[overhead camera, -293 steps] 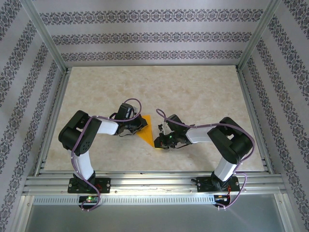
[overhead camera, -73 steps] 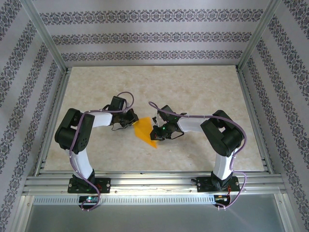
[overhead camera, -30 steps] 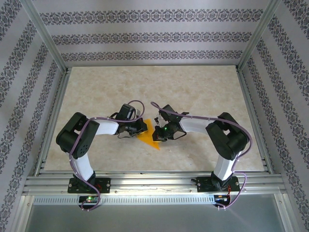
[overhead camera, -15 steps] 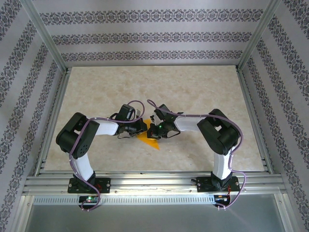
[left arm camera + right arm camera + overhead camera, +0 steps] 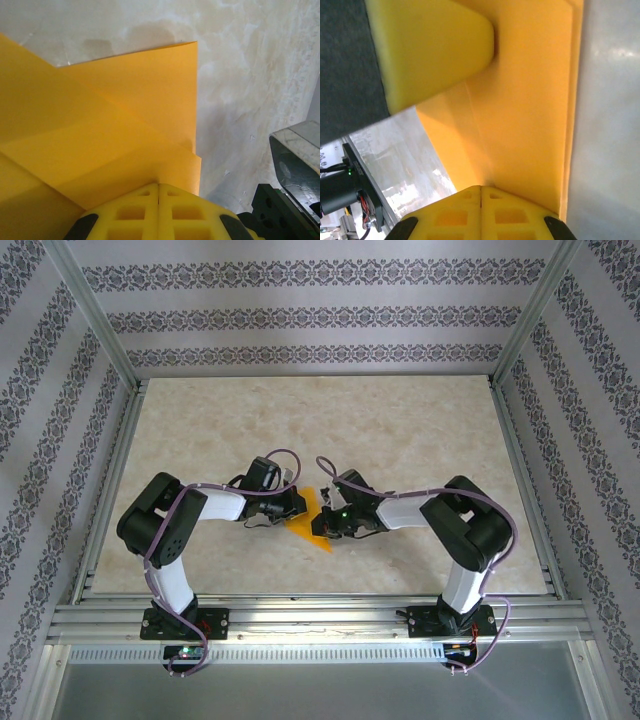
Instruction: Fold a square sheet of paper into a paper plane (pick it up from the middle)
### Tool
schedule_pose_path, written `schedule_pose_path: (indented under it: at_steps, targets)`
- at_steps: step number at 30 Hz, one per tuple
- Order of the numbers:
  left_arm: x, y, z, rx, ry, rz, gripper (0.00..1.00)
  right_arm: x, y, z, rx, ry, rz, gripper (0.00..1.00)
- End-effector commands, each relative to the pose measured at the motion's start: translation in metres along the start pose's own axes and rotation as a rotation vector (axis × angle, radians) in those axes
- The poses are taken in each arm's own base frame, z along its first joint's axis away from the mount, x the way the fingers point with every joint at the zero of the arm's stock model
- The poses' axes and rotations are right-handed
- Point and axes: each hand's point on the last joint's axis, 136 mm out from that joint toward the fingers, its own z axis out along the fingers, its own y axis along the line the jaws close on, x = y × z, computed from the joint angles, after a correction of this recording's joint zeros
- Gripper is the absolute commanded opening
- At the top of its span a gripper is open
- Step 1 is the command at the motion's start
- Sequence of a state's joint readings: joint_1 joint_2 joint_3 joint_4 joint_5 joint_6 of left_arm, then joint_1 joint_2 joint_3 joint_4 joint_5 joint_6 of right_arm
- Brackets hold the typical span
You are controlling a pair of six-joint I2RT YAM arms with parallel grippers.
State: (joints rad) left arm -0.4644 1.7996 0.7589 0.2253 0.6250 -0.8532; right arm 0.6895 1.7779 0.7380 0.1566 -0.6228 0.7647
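The square sheet of paper (image 5: 318,533) is orange-yellow, folded into layers, and sits between both grippers at the table's middle, its sharp corner pointing toward the near edge. My left gripper (image 5: 297,504) is shut, its yellow fingertips (image 5: 135,210) meeting on a crease of the paper (image 5: 125,100). From the right, my right gripper (image 5: 323,519) is nearly shut too, with the tips (image 5: 515,212) almost closed where a crease of the paper (image 5: 530,100) runs in. The left gripper's yellow finger (image 5: 435,45) lies on the sheet's far part. The two grippers are almost touching.
The marbled beige table (image 5: 400,430) has room behind and to both sides of the arms. Aluminium rails (image 5: 320,615) run along the near edge, and patterned walls close in the other three sides. The right gripper's dark body (image 5: 295,165) stands close beside the paper.
The right gripper swung in toward the left one, then drew back slightly right and nearer. The left gripper hardly moved. Less of the paper shows than two seconds ago.
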Motion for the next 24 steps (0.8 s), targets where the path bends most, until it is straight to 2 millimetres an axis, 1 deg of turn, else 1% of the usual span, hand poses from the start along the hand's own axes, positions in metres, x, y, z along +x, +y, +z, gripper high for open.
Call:
schedule_pose_path:
  at_steps: [1,6,12,15,18,24]
  targets:
    - [0.008,0.055,0.002,-0.174,-0.006,-0.079,0.00,0.048,-0.030,-0.002,0.072,0.140,0.107,0.07]
    - [0.008,0.056,0.001,-0.182,-0.005,-0.078,0.00,0.056,-0.032,-0.009,0.089,0.150,0.098,0.07]
    - [0.009,0.057,0.001,-0.188,-0.005,-0.078,0.00,0.074,-0.044,-0.016,0.114,0.171,0.108,0.07]
    - [0.009,0.058,0.001,-0.191,-0.002,-0.079,0.00,0.079,-0.043,-0.021,0.110,0.177,0.101,0.07]
    - [0.008,0.057,0.000,-0.190,-0.004,-0.077,0.00,0.086,-0.047,-0.026,0.128,0.189,0.097,0.07]
    - [0.008,0.058,0.000,-0.192,-0.005,-0.080,0.00,0.105,-0.065,-0.032,0.188,0.225,0.116,0.07]
